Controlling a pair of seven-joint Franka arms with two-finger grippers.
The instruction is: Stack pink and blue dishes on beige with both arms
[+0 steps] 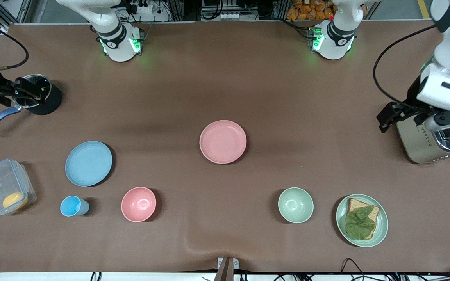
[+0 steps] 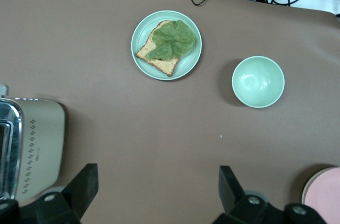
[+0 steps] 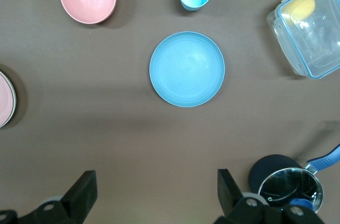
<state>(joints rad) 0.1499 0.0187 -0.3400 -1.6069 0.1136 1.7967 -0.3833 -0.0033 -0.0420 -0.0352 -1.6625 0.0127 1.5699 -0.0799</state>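
Observation:
The pale pink plate (image 1: 223,141) lies mid-table; a thin pale rim shows under its edge (image 2: 305,192), and no beige plate lies on its own. The light blue plate (image 1: 88,163) (image 3: 187,69) rests toward the right arm's end, nearer the front camera than the pink one. My left gripper (image 1: 393,116) (image 2: 158,176) hangs open and holds nothing, over the table beside the toaster. My right gripper (image 1: 29,91) (image 3: 156,179) hangs open and holds nothing, over the pot at the right arm's end. Both are well away from the plates.
A pink bowl (image 1: 138,204), a blue cup (image 1: 74,205) and a clear lidded box (image 1: 6,187) sit near the blue plate. A pot (image 1: 39,95) stands under the right gripper. A green bowl (image 1: 295,205), a green plate (image 1: 383,230) with toast and a toaster (image 1: 424,146) are at the left arm's end.

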